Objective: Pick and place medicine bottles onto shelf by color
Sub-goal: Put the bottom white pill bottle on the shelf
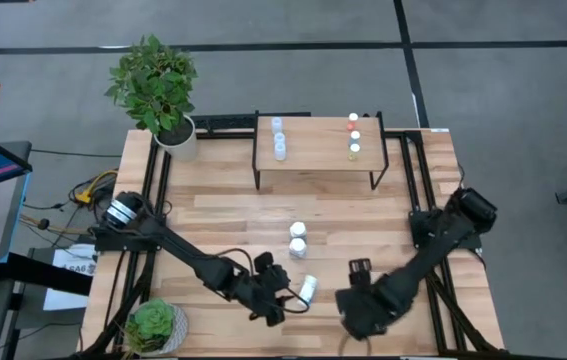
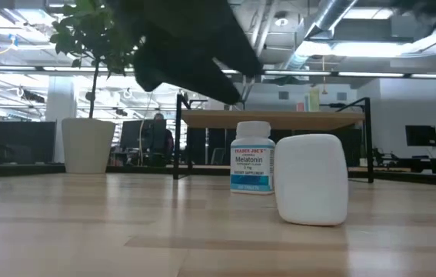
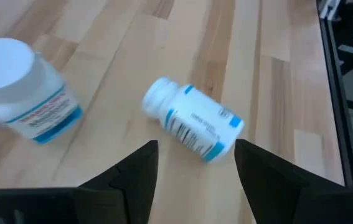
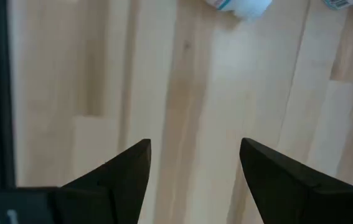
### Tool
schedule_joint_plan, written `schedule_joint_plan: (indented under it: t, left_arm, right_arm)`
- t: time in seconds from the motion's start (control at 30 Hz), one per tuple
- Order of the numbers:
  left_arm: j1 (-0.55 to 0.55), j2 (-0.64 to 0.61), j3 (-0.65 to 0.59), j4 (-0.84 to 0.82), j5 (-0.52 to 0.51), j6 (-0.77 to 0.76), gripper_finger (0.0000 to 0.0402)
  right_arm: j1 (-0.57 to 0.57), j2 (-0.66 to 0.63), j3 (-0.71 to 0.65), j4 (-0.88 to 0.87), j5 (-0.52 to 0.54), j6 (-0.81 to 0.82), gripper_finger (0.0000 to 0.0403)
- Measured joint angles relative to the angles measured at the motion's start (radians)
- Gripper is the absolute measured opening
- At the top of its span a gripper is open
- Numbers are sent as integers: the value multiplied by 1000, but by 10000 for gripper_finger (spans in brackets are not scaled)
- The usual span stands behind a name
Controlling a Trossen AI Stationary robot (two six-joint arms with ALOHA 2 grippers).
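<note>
Three chunkier white bottles are on the tabletop. Two stand upright side by side (image 1: 297,238). One lies on its side (image 1: 308,288), also seen in the left wrist view (image 3: 195,124) and, end-on, in the low view (image 2: 311,178). My left gripper (image 1: 285,292) is open just left of the lying bottle, which is a little beyond its fingertips (image 3: 195,163). My right gripper (image 1: 348,298) is open and empty over bare wood (image 4: 195,158), right of that bottle. The shelf (image 1: 313,165) at the far middle holds pale bluish bottles (image 1: 279,140) on its left and white-capped coloured ones (image 1: 354,135) on its right.
A potted plant (image 1: 158,95) stands at the table's far left corner and a small green plant (image 1: 153,325) at the near left corner. Black frame rails (image 1: 403,170) run along both table sides. The upright labelled bottle (image 3: 20,93) stands near my left gripper.
</note>
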Motion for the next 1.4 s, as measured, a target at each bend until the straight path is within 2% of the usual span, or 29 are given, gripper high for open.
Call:
schedule_joint_plan:
  t: [0.17,0.3,0.53,0.8,1.4]
  left_arm:
    - [-4,95,97,-2,-3,-38,199]
    - [-4,163,180,-67,-27,-62,199]
    - [-1,211,271,-166,-70,-108,199]
    - [4,219,270,-234,-24,-187,199]
    - [-2,220,269,-343,41,-207,199]
  right_arm:
    - [105,-37,1,11,28,138,271]
    - [176,-55,1,22,56,228,271]
    - [244,-60,1,39,74,286,271]
    - [254,-60,0,44,86,280,271]
    - [227,-59,0,91,113,275,271]
